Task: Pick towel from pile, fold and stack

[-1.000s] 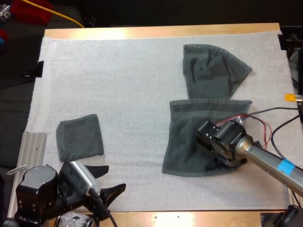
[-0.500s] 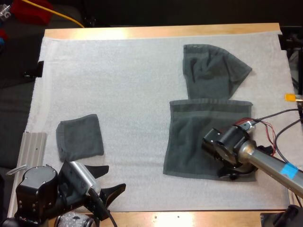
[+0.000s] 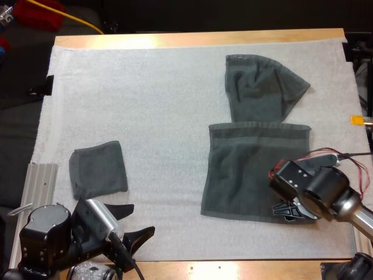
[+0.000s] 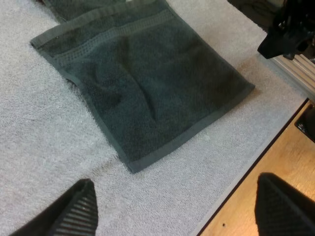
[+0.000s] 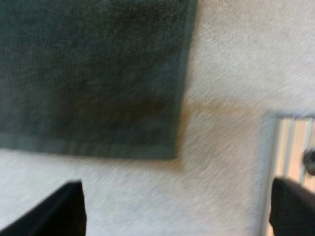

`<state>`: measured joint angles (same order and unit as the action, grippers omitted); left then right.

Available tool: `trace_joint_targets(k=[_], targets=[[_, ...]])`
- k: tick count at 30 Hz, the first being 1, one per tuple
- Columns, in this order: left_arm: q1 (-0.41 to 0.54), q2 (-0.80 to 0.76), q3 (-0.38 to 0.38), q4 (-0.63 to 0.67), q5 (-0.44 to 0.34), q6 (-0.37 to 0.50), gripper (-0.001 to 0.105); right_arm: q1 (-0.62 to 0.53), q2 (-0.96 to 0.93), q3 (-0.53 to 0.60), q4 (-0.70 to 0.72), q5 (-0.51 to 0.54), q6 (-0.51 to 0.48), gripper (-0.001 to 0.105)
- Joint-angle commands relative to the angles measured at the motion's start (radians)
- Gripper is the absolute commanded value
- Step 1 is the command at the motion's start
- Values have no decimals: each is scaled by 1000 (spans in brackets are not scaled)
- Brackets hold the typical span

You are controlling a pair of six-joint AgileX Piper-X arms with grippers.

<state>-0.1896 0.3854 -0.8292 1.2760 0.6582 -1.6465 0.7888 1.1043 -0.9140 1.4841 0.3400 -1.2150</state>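
The spread towel lies flat on the white mat, directly under the right gripper, which hangs over the towel's near right corner. That gripper is released. In the right wrist view its two black fingers stand wide apart with nothing between them and are clear of the cloth. The towel's hemmed corner lies just ahead of the fingertips, bare mat lies below them, and a ribbed metal rail runs off to one side.

Farther out from the right gripper, past the spread towel's far hem and touching it, sits the crumpled towel, bunched into a rough hood shape.

Well apart from the right gripper, across the mat on its left, a small folded towel rests flat. It lies just ahead of the left gripper, which hangs high above the mat's near edge. This gripper is also released and empty, its fingers splayed over bare mat. The left wrist view looks past them to the spread towel, with the other arm's gripper near the towel's corner.

The mat covers most of the wooden table.
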Motion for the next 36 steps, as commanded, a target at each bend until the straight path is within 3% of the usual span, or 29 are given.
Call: trace_joint_targets(k=[1,13,17,29,36], targets=[[-5,1,-6,4,11,-9,65,-9,-11,-1,-5,-20,20,73],[-5,1,-6,4,13,-9,65,-227,-116,25,-18,-109,5,72],[-5,1,-6,4,13,-11,65,-282,-180,99,-26,-122,-11,72],[-5,1,-6,4,13,-40,65,-383,-304,367,-231,-402,-30,72],[-5,1,-6,4,13,-40,65,-515,-298,373,-279,-441,-12,72]])
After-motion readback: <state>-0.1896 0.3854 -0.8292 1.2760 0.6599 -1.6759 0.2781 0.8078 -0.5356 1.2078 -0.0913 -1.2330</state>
